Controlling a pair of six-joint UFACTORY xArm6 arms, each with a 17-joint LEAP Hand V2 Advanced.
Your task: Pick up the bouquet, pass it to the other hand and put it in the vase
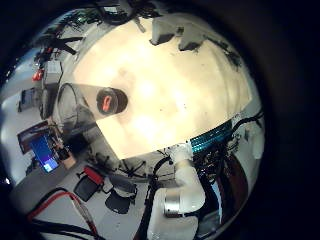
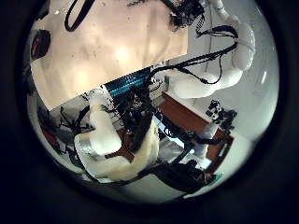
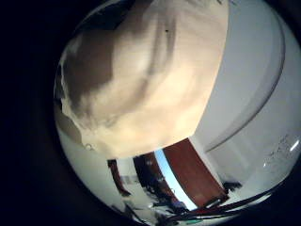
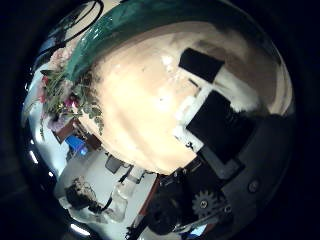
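The bouquet (image 4: 68, 92) shows only in the right thumb side palm view, close to that palm. Its flowers and leaves are at the table's edge and its wrapped stems (image 4: 140, 28) run along the table. The right hand's fingers (image 4: 212, 118) reach out over the table beside the bouquet, straight, with nothing between them. The little finger side of the right hand shows the cloth-covered table (image 3: 150, 85), very near. A clear glass vase (image 1: 85, 108) stands on the table below the left hand, some way off. The left hand's fingers (image 1: 172, 35) are relaxed and hold nothing.
The table (image 1: 170, 90) has a pale wrinkled cover. Beyond its edge near the vase are boxes and clutter (image 1: 45, 145). A white arm (image 2: 105, 154) and a second arm (image 2: 229, 61) show beside the table in the left thumb side palm view.
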